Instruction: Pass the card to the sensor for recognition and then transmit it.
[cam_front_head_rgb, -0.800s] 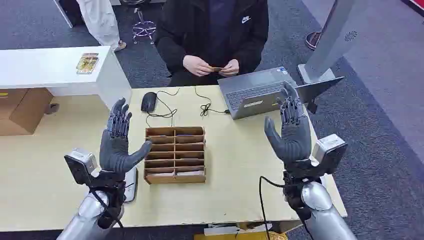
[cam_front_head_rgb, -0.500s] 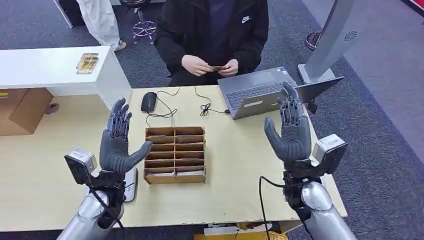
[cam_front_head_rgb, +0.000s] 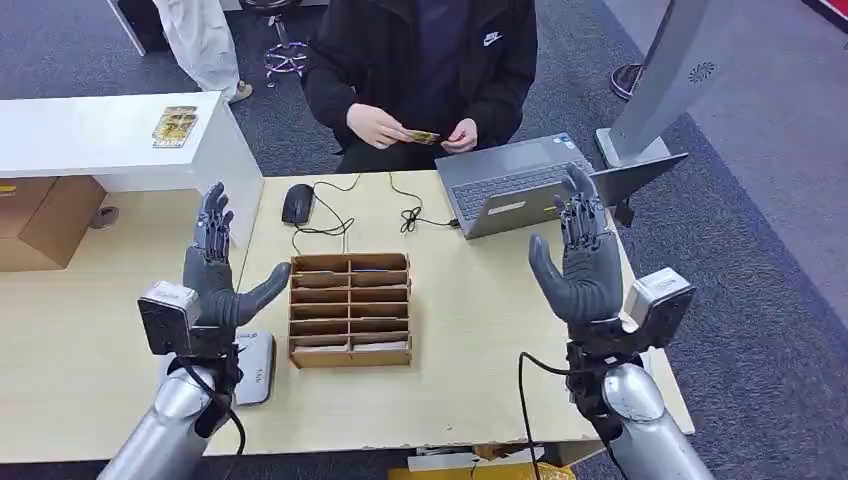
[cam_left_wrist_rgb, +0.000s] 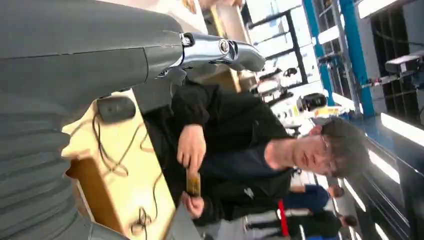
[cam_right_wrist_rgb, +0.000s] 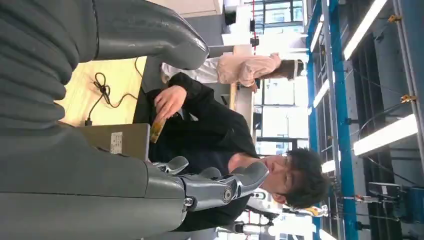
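Two hands up over the desk (cam_front_head_rgb: 470, 330), empty: left hand (cam_front_head_rgb: 213, 275) and right hand (cam_front_head_rgb: 583, 255) both raised palm-in with fingers spread, holding nothing. One card (cam_front_head_rgb: 423, 137) at about twelve o'clock beyond the desk's far edge, pinched between a person's hands (cam_front_head_rgb: 378, 126). Looks thin, light, stiff and slick; probably best taken by an edge between thumb and finger, flat faces left bare for the reader. Likely to slip or twist if pinched only at a corner. Between the hands, a wooden slotted rack (cam_front_head_rgb: 350, 308); toward one o'clock an open laptop (cam_front_head_rgb: 520, 185), just ahead of the right hand; toward eleven o'clock a mouse (cam_front_head_rgb: 297, 203) and loose cables (cam_front_head_rgb: 405, 215). Just below the left hand, a small grey device (cam_front_head_rgb: 256, 365), possibly the sensor, cannot tell. Rack and cables stand in any low reach toward the card.
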